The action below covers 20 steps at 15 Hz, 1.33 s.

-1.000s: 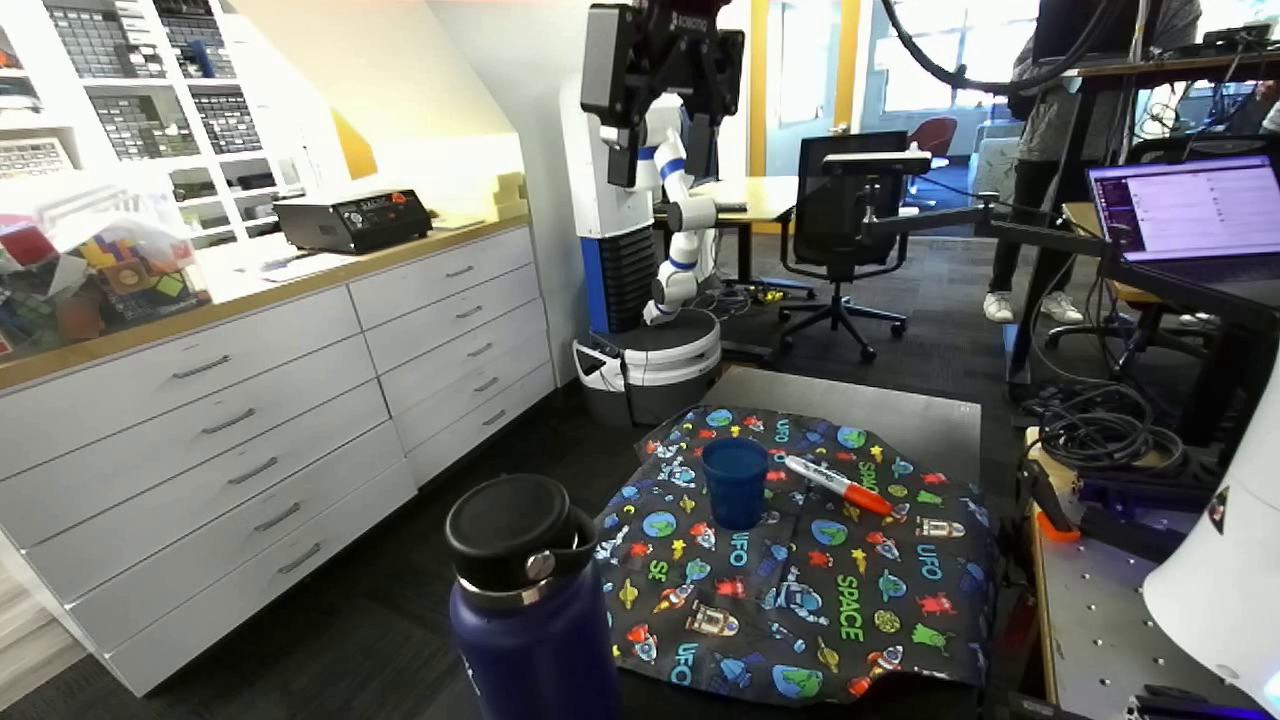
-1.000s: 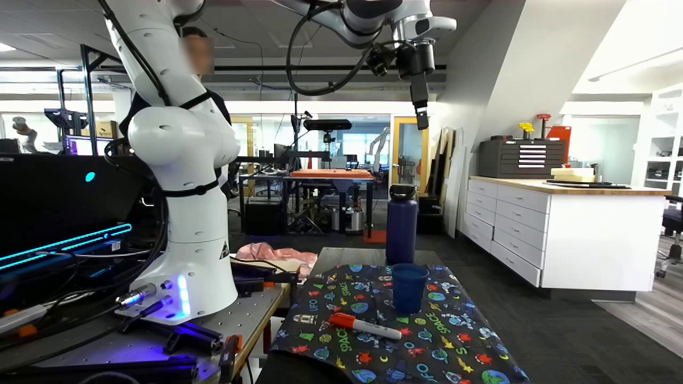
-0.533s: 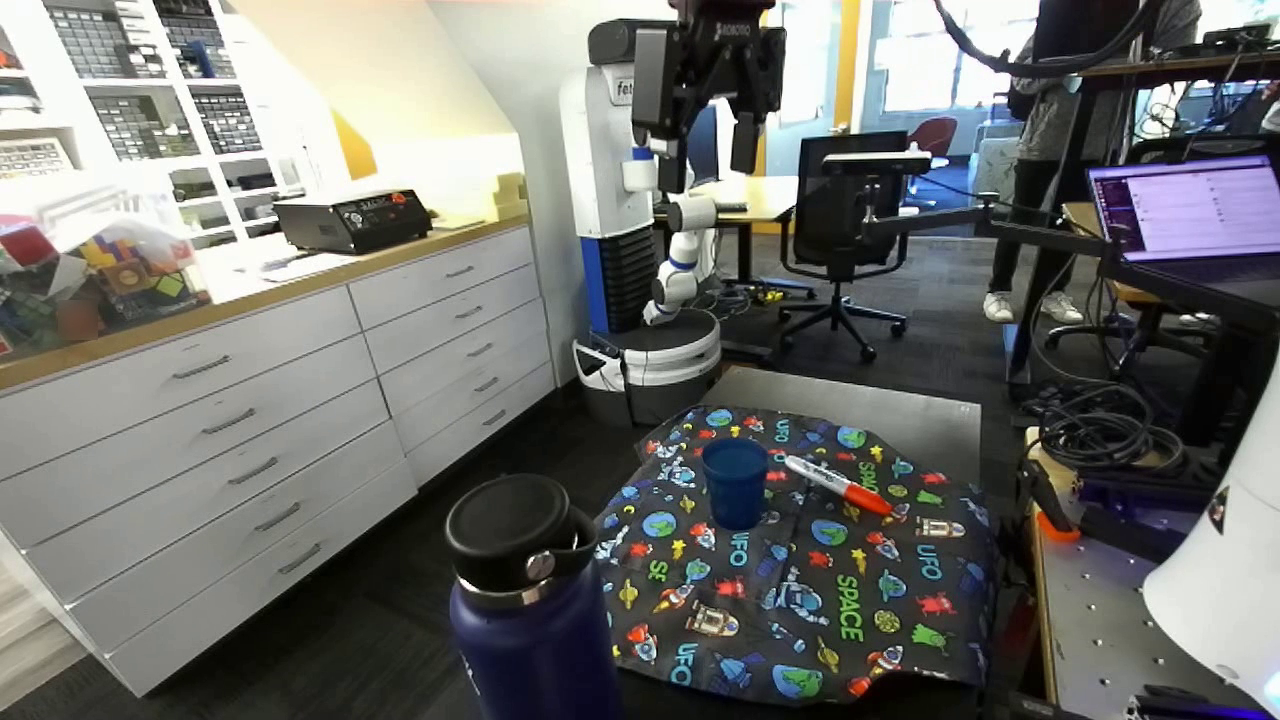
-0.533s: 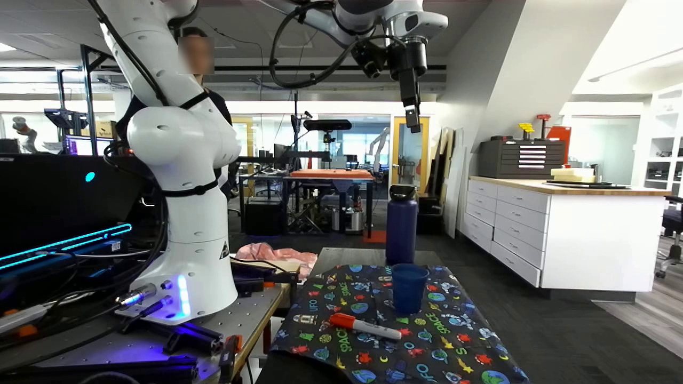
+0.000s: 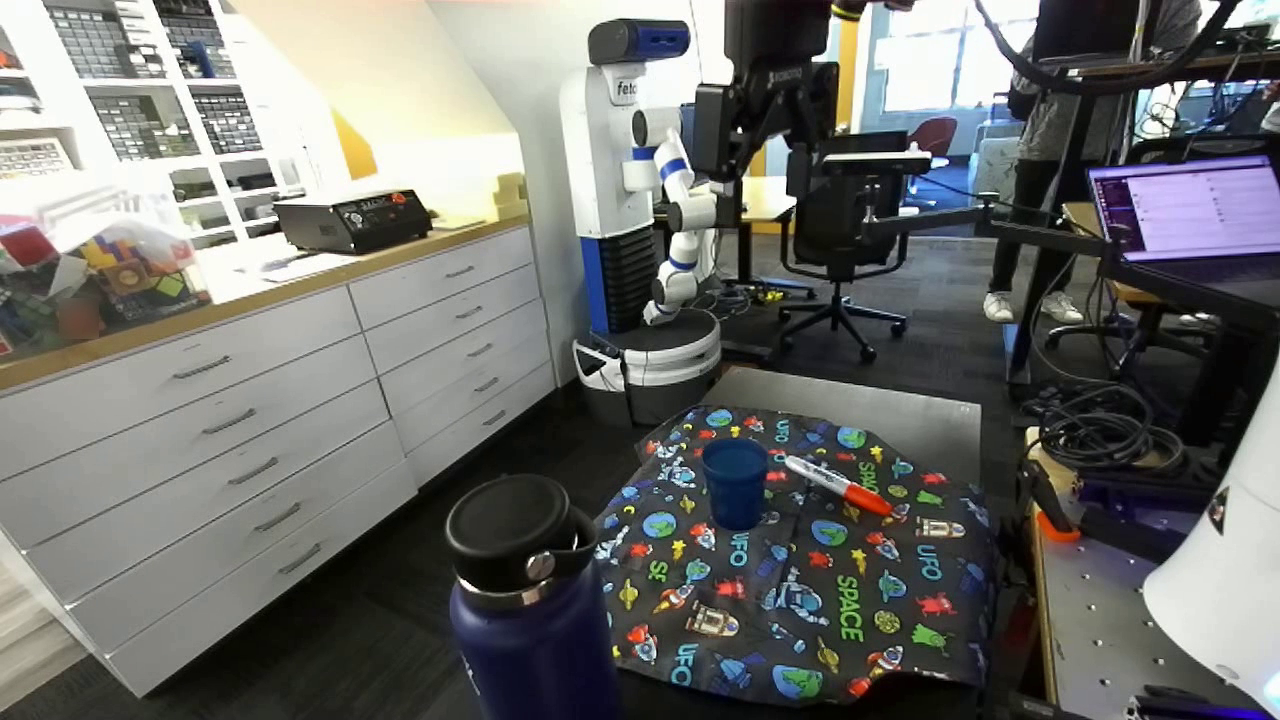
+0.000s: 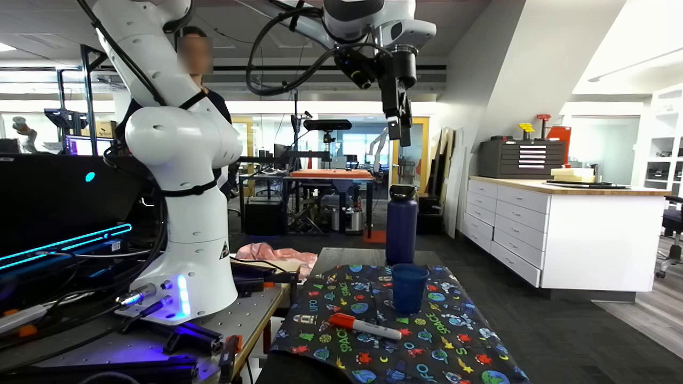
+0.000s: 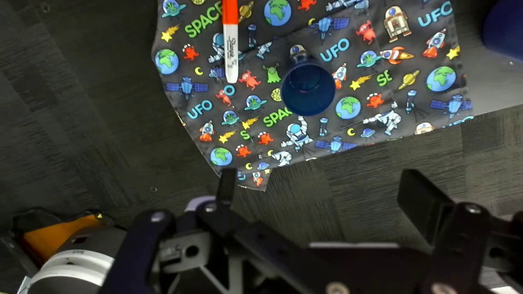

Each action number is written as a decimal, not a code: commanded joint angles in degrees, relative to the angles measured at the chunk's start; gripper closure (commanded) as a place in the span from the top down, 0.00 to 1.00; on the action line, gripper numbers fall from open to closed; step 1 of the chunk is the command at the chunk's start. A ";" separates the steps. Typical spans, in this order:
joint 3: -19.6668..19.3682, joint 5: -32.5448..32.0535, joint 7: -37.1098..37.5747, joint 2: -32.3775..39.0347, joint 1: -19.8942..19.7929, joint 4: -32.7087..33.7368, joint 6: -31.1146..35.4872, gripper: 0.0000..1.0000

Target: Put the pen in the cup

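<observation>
Pen (image 6: 365, 326): laid flat on the cloth (image 6: 443, 346), beside the cup (image 6: 410, 289) and apart from it; its red-orange cap is turned toward the base of the arm (image 6: 184, 141), and dark lettering is seen on its white barrel.
Cap in the wrist view: cut off by the upper edge; a strip of cloth is shown between the pen's white end and the cup.
Cup: stood upright on the cloth, dark blue, its open mouth seen from above in the wrist view.
Jaws: held wide apart, well above the pen and the cup; the dark floor (image 7: 347, 196) is seen between them in the wrist view.
Arm: white, bound with black straps (image 6: 189, 191); a strip of blue-white light (image 6: 183, 296) is shown on its base.
Cloth: spread over the table (image 5: 900, 410) and printed with planets, rockets, astronauts and the words SPACE and UFO.
Bottle (image 6: 401, 232): stood on a bare part of the table just beyond the cloth; dark blue, it is topped with a black lid and caught only in part by the wrist view.
Room: white drawers (image 5: 330, 400), a blue-and-white robot (image 5: 605, 200), an office chair (image 5: 835, 225) and a laptop (image 5: 1190, 210) are seen in an exterior view.
Person (image 6: 196, 56): partly hidden behind the arm in an exterior view, the face blurred.
</observation>
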 commanded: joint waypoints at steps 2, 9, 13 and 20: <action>-0.97 -0.81 1.36 -4.48 -1.26 -6.75 1.94 1.00; -2.64 -2.07 1.00 -8.62 -4.07 -13.08 2.55 1.00; -3.54 -1.99 0.59 -11.15 -5.60 -15.73 1.63 1.00; -5.69 0.00 -4.31 -12.46 -4.58 -20.87 2.70 1.00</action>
